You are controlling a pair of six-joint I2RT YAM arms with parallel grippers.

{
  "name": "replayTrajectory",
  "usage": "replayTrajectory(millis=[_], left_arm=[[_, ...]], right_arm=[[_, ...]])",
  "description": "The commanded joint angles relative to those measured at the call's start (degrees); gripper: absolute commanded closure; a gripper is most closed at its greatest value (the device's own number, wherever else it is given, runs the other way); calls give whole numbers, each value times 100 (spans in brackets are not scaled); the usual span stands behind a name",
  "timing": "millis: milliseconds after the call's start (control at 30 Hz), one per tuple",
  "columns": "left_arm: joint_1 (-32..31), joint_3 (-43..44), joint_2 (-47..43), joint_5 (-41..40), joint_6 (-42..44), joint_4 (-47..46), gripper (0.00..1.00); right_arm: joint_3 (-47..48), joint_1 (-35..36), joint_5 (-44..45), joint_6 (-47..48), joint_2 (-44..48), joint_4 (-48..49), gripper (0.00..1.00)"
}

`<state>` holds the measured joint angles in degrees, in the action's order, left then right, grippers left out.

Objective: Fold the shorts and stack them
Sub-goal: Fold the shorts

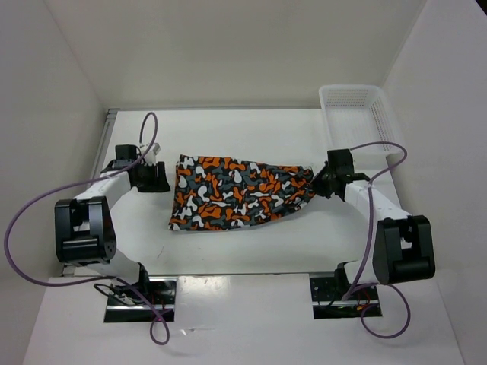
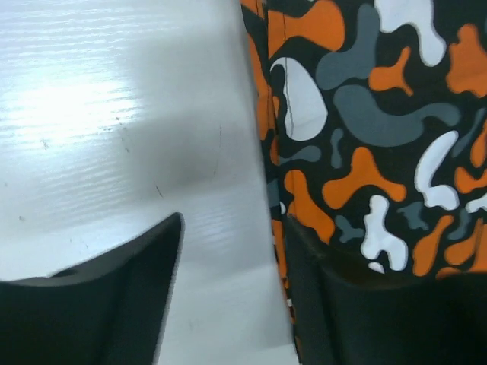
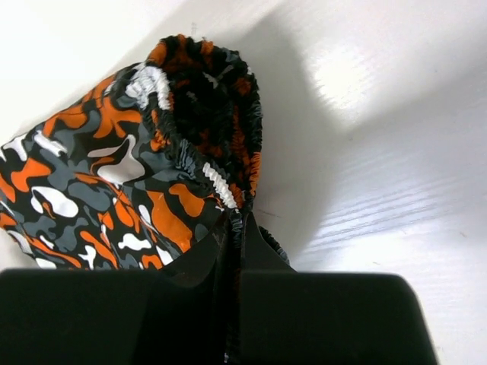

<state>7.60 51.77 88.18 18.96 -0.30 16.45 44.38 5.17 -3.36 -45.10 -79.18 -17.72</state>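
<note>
The camouflage shorts (image 1: 236,192) lie spread across the middle of the white table, orange, grey, black and white. My right gripper (image 1: 318,182) is shut on their gathered elastic waistband (image 3: 228,190) at the right end, which is bunched and slightly lifted. My left gripper (image 1: 161,179) is open at the shorts' left edge; one finger (image 2: 114,304) stands over bare table, the other (image 2: 380,312) rests over the fabric hem (image 2: 278,198), nothing pinched.
A white plastic mesh basket (image 1: 358,114) stands at the back right, just behind my right arm. White walls enclose the table on the left, back and right. Purple cables loop off both arms.
</note>
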Motion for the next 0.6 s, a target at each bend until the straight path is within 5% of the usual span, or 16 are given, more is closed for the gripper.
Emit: replayTrajectory(millis=[0, 167, 333, 467, 567], left_arm=[[-47, -96, 261, 450, 30, -308, 40], [-469, -219, 550, 512, 30, -589, 67], [-628, -333, 744, 512, 30, -652, 67], [-628, -387, 859, 451, 30, -757, 85], [-628, -387, 964, 451, 30, -757, 89]], right_arm=[[527, 343, 458, 247, 333, -145, 100], [1115, 731, 739, 309, 333, -443, 100], [1345, 906, 793, 414, 333, -496, 100], [1626, 1195, 950, 529, 280, -549, 100], [2038, 1643, 1152, 581, 158, -768, 100]])
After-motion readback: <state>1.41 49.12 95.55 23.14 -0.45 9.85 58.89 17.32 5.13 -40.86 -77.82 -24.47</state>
